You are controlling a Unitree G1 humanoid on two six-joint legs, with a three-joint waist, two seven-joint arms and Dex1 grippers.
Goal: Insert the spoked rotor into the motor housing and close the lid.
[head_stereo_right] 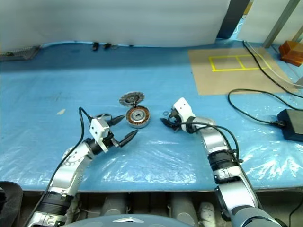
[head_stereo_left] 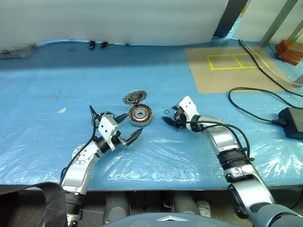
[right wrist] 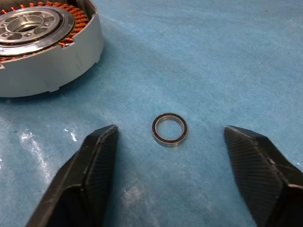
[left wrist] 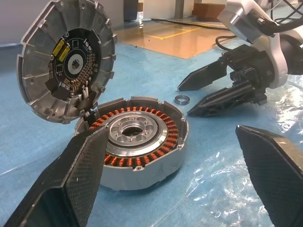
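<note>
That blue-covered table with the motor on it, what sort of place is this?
Probably a robotics lab or workshop: a plastic-covered blue table, an opened motor housing with copper windings, and yellow tape squares marking a brown board.

The motor housing [head_stereo_right: 138, 117] sits on the blue sheet [head_stereo_right: 71, 90], its lid [head_stereo_right: 131, 99] open just behind. Left gripper [head_stereo_right: 122, 130] lies near-left of it, jaws apart; right gripper [head_stereo_right: 165, 123] just right, seemingly apart.

Blue plastic sheet [head_stereo_left: 57, 85] covers table; brown cardboard [head_stereo_left: 227, 71] with yellow tape rectangle [head_stereo_left: 235, 61] at far right; black cable [head_stereo_left: 255, 101] runs to black power adapter [head_stereo_left: 291, 122]
</note>
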